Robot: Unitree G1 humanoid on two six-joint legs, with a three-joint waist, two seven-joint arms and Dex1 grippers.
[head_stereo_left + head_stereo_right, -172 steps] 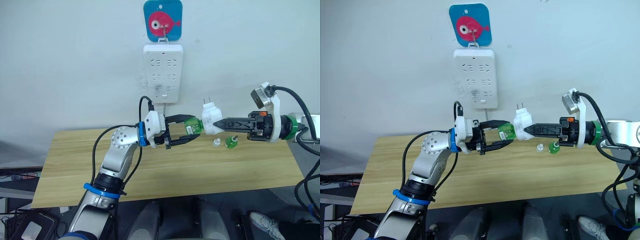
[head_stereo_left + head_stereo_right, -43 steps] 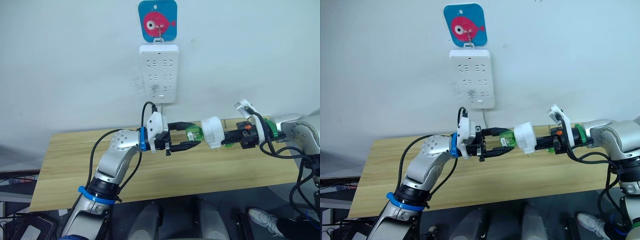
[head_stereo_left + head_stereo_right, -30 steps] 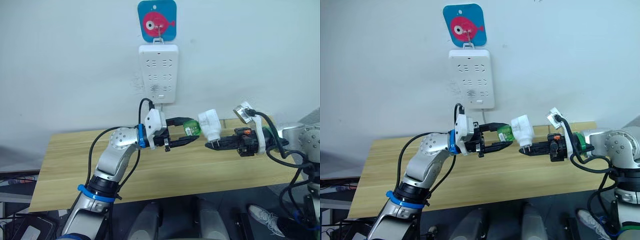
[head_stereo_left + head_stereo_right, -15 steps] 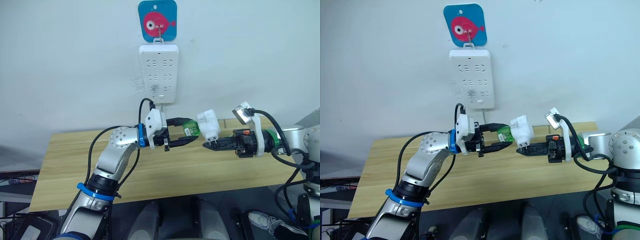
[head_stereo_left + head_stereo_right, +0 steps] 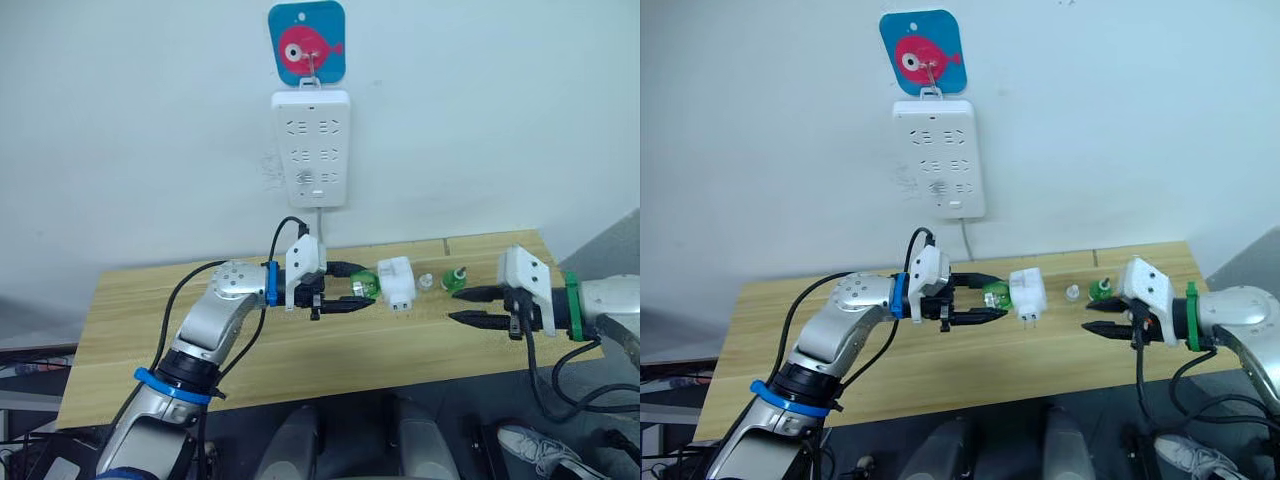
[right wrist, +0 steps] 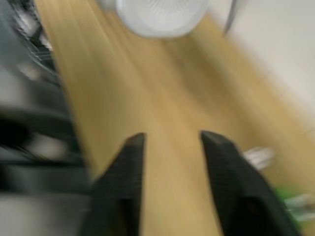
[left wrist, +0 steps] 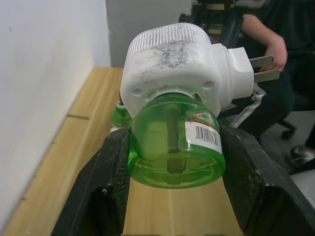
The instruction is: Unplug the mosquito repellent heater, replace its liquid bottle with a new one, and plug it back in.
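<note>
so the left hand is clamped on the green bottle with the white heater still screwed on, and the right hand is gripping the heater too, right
Not quite. The left hand does clamp the green liquid bottle with the white rounded plastic heater attached, but the right hand is open and apart from it, as the left eye view shows.

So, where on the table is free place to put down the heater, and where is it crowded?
The table is bare on the robot's left, from that edge up to the left gripper, and along the front edge. It is crowded near the back right, where the small green bottle and the clear cap stand, beyond the right gripper.
</note>
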